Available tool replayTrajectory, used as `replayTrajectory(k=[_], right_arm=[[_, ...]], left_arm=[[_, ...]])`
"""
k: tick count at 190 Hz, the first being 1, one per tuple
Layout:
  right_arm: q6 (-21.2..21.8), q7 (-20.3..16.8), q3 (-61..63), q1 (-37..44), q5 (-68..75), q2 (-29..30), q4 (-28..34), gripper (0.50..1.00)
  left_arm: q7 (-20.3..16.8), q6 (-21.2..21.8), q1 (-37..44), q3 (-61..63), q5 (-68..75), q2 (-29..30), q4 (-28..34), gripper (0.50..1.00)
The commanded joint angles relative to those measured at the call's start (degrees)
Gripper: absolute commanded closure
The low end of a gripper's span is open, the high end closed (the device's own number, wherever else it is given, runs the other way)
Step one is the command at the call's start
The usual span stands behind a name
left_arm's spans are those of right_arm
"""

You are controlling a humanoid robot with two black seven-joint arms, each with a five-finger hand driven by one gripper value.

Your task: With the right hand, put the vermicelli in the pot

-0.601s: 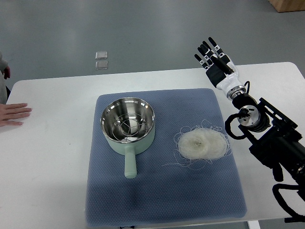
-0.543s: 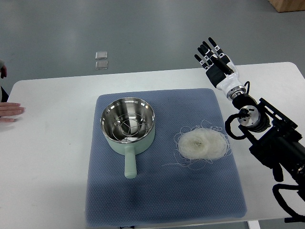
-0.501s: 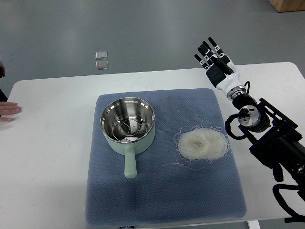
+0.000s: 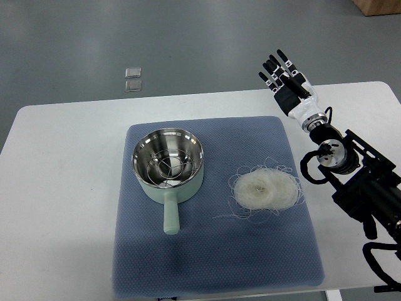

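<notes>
The pot (image 4: 168, 164) holds only its wire rack, vermicelli (image 4: 265, 190) lies beside it, the right robot hand (image 4: 286, 81) hovers open, and the person's hand has gone.

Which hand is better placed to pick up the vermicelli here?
Right. The right hand is in view, open, beyond the mat's far right corner, nearer the vermicelli than the pot. No left arm shows.

Black-and-white right hand (image 4: 289, 88) with silver-jointed black fingers (image 4: 274, 66), black cabled arm (image 4: 360, 182).
</notes>
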Motion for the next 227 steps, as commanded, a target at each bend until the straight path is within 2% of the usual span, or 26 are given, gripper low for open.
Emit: replayTrajectory(k=[1,19,63,85,109,134,146,159,174,202,227], right_arm=[[-0.1,-0.08,-0.33,0.64,-0.51,-1.3,1.24,0.57],[-0.1,-0.17,-2.71,1.17,-1.65,-3.32,3.09,0.57],[-0.01,-0.7,-14.57,6.7,-4.91,-12.99,9.16,0.57],[0.16,-2.19,-23.27,12.15,-13.17,-17.12,11.27,0.57],[3.85,-4.13,-31.71,18.22,-24.68,-21.69,14.17,0.57],[11.14,-6.94,-40.49,26.91,-35.22,-27.92,17.33,0.57],[14.84,-9.4,-47.43,32.01,-36.28,-30.21,19.35,0.57],[16.77,-11.68,-54.73,37.72,-36.2,-31.36,21.02,0.57],[17.39,-13.71,-62.65,42.92,-36.2,-32.06,23.04,0.568],[17.74,-20.38,-71.17,49.24,-35.23,-34.26,28.05,0.57],[17.74,-21.44,-71.53,48.89,-30.93,-36.28,31.21,0.57]], left_arm=[[0.0,-0.05,0.01,-0.08,-0.07,0.0,0.08,0.5],[0.0,0.04,0.01,-0.17,-0.07,0.0,0.17,0.5],[0.0,-0.05,0.01,-0.26,-0.07,0.0,0.17,0.5],[0.0,-0.05,0.01,-0.17,-0.07,0.0,0.17,0.5],[0.0,-0.05,0.01,-0.17,-0.07,0.0,0.08,0.5],[0.0,-0.05,0.01,-0.17,-0.07,0.0,0.17,0.5],[-0.09,-0.05,0.01,-0.17,-0.07,0.0,0.17,0.5],[0.0,-0.05,0.01,-0.17,-0.07,0.0,0.17,0.5],[0.0,-0.05,0.01,-0.17,-0.07,0.0,0.08,0.5],[0.0,-0.13,0.01,-0.08,-0.07,0.0,0.08,0.5],[0.0,-0.13,0.01,-0.08,-0.07,0.0,0.08,0.5]])
